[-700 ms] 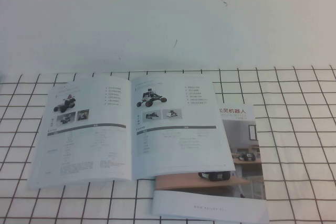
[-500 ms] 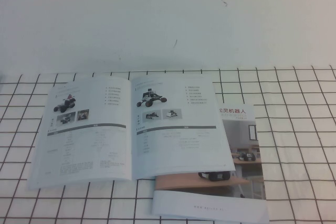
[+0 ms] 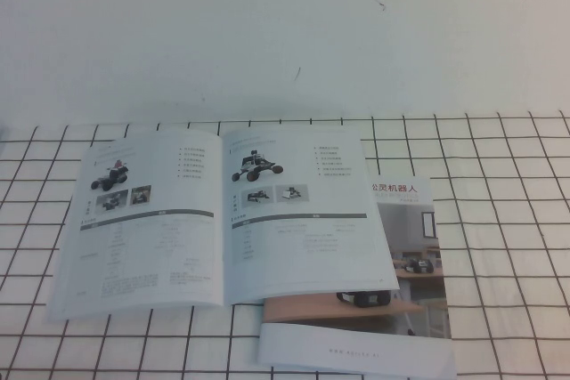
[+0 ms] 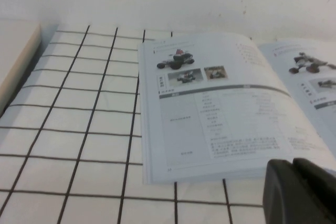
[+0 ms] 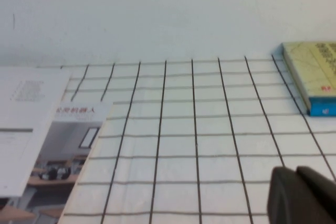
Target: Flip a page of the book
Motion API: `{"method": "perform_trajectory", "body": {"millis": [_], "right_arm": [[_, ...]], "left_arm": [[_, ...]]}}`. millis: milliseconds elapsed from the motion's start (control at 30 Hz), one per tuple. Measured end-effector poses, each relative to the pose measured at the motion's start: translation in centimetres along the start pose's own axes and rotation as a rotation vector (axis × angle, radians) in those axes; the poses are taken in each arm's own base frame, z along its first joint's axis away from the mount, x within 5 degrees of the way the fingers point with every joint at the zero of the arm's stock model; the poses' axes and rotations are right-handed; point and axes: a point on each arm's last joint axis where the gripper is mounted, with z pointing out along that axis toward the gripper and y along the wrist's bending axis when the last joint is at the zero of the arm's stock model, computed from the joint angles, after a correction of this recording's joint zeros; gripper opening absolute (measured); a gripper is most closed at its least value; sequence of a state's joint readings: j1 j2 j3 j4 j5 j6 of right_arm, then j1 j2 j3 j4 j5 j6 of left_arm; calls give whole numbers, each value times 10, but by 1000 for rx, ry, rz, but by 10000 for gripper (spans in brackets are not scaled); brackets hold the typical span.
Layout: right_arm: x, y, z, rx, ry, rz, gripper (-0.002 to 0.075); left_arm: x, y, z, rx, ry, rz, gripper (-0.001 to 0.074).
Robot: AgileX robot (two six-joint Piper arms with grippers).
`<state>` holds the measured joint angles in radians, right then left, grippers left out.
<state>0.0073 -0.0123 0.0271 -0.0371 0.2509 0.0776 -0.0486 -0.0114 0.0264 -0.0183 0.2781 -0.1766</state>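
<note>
We are at the start: the book [image 3: 223,215] lies open and flat on the checked tabletop [image 3: 499,246], its right-hand page [image 3: 303,211] unlifted and overlapping the brochure [image 3: 392,309]. The high view shows neither arm; each wrist view shows only a dark tip of the left gripper [image 4: 300,192] and right gripper [image 5: 302,195], and both pairs are closed. The book lies ahead of the left gripper, the page's edge ahead of the right; next we should probably catch that edge, and only the right wrist view shows a yellow box [image 5: 315,77] nearby.
</note>
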Motion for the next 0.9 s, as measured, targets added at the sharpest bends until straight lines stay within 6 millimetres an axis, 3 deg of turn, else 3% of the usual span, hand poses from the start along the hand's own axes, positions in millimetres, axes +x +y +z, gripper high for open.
{"method": "perform_trajectory", "body": {"millis": [367, 900], "right_arm": [[-13, 1, -1, -11, -146, 0, -2], [7, -1, 0, 6, 77, 0, -2]], "left_arm": [[-9, -3, 0, 31, -103, -48, -4], [1, -1, 0, 12, 11, -40, -4]]}}
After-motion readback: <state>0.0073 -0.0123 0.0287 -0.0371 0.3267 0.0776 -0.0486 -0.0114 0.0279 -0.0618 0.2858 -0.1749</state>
